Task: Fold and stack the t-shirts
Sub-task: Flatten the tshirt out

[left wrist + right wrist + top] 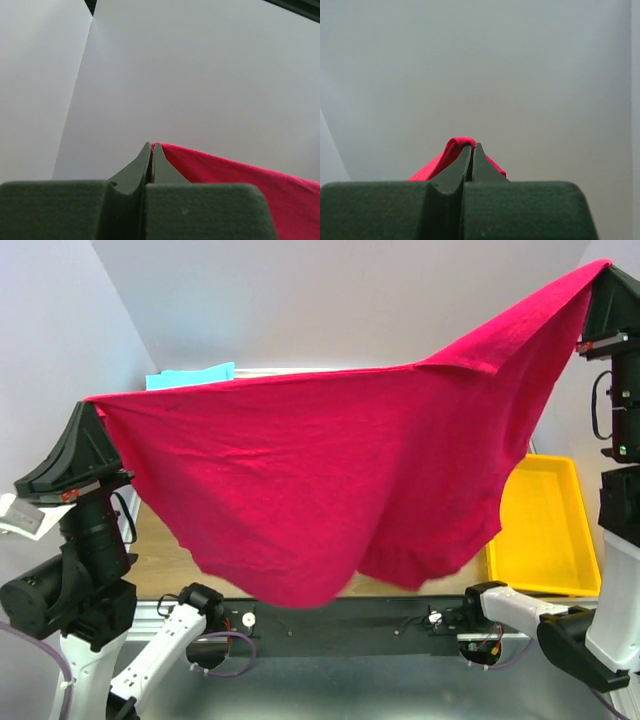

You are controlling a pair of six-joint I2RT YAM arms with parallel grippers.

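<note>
The large crimson t-shirt (330, 470) hangs spread in the air between both arms, high above the table, and hides most of it. My left gripper (92, 408) is shut on the shirt's left corner; in the left wrist view (151, 146) the cloth (240, 180) runs off to the right. My right gripper (597, 272) is shut on the right corner, held higher; in the right wrist view (472, 146) a fold of the cloth (451, 150) wraps over the fingertips. A folded cyan t-shirt (190, 375) peeks out behind the top edge at the left. The other folded shirts are hidden.
A yellow plastic bin (545, 525) stands on the table at the right, partly behind the hanging shirt. A strip of wooden table (160, 550) shows at the left under the cloth. White walls close in the back and sides.
</note>
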